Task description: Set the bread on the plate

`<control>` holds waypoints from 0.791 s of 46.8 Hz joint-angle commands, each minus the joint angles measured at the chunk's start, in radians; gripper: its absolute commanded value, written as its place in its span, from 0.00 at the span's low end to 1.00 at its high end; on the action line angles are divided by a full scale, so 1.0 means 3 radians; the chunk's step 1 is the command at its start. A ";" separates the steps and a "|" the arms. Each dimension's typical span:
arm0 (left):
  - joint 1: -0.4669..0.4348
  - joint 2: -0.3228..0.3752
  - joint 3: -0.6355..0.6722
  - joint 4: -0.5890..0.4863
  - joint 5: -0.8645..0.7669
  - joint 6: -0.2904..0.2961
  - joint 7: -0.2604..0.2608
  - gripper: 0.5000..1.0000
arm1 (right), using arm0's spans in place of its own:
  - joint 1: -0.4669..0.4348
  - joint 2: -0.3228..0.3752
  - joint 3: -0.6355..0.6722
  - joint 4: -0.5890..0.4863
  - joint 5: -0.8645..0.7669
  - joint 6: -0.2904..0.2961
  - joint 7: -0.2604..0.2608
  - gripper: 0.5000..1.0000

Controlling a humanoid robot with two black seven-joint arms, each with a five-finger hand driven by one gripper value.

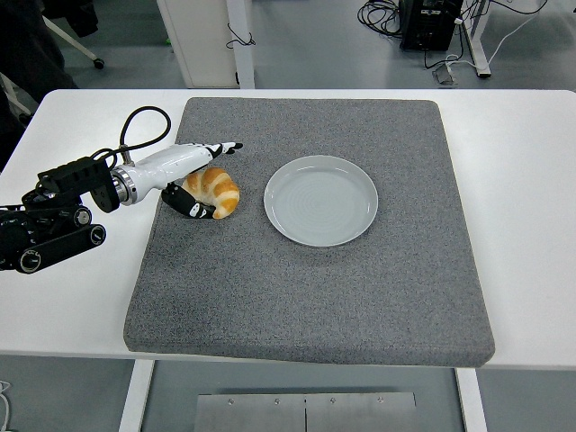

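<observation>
Your left hand (200,176) straddles the bread (214,191), a golden croissant lying on the grey mat (306,288) that covers the middle of the white worktop (522,180). The upper fingers (219,148) reach along the croissant's far side, while the lower digit (194,209) hooks round its near side, so the pastry sits between them. They look close to it or just touching; whether they have closed firmly on it you cannot tell from this view, and the bread rests flat on the mat, not lifted.

The relation that counts: the plate (320,200) lies directly to the right of the croissant, near it but not touching, with a strip of bare mat between. The croissant's long axis runs roughly from upper left to lower right, curving toward the plate, and your fingers bracket it across that axis. The carry, by this reading, is a short sideways one to the right once the grip is sure.

The plate holds nothing. Your right arm is out of the picture, so the left is the only hand placed for the job.
</observation>
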 commanded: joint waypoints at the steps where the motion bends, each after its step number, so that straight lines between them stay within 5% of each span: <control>1: 0.0008 -0.0005 0.0002 0.0004 0.0005 0.0000 0.0001 0.76 | 0.0000 0.0000 0.0000 -0.0003 0.0000 -0.0001 0.0000 1.00; 13: 0.0039 -0.0026 0.0002 0.0024 0.0005 0.0000 -0.0004 0.59 | 0.0000 0.0000 0.0000 0.0002 0.0000 -0.0001 0.0000 1.00; 37: 0.0024 -0.0036 -0.0023 0.0045 -0.0030 0.0000 0.0006 0.46 | 0.0000 0.0000 0.0000 -0.0003 0.0000 -0.0001 0.0000 1.00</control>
